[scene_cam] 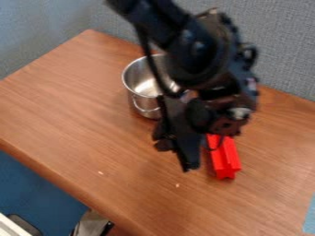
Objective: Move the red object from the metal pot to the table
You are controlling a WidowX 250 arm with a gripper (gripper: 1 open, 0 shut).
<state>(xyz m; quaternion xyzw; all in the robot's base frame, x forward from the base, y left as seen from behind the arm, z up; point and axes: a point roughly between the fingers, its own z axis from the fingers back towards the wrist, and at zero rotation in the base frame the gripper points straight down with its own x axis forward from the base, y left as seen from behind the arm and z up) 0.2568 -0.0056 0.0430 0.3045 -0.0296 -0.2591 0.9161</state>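
Observation:
The red object (223,158) lies flat on the table (74,101), to the right of and nearer than the metal pot (143,86). Its far end is hidden behind my black gripper (180,154). The gripper hangs low over the table just left of the block, fingers pointing down, one long finger (187,159) reaching almost to the wood. The blurred dark fingers do not show how far apart they are or whether they touch the block. The pot stands upright behind the gripper, and what shows of its inside holds nothing.
The tabletop's rounded front edge (110,205) runs diagonally from the left to the bottom right, with blue floor beyond it. A grey wall stands behind the table. The bulky black arm (185,37) leans in from the top over the pot's right side.

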